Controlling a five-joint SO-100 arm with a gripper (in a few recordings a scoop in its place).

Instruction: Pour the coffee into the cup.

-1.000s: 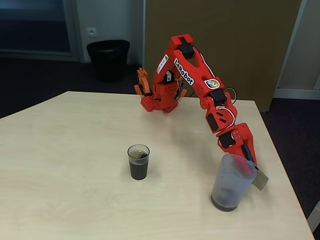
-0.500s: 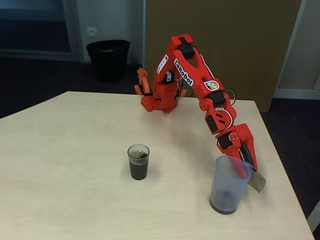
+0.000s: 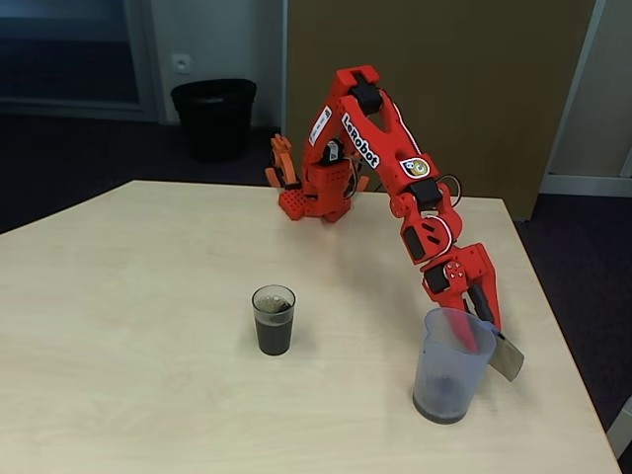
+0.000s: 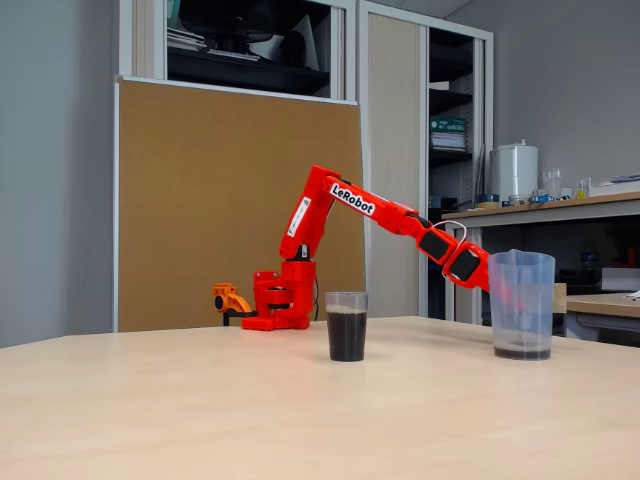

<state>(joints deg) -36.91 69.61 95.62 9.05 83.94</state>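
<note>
Coffee (image 3: 274, 337) in cup (image 4: 346, 326) on pale table (image 3: 138, 326) — claw (image 3: 484, 331) on jug (image 3: 449, 365), grip unclear.

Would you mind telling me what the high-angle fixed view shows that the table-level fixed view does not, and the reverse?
The high-angle view alone shows a black bin on the floor and looks into the cup's open mouth. The table-level view alone shows shelving and a white canister behind, and the coffee in profile, filling most of the cup. Both share the red arm with its gripper at the jug, the jug standing upright on the table with a thin dark layer at its bottom.
</note>
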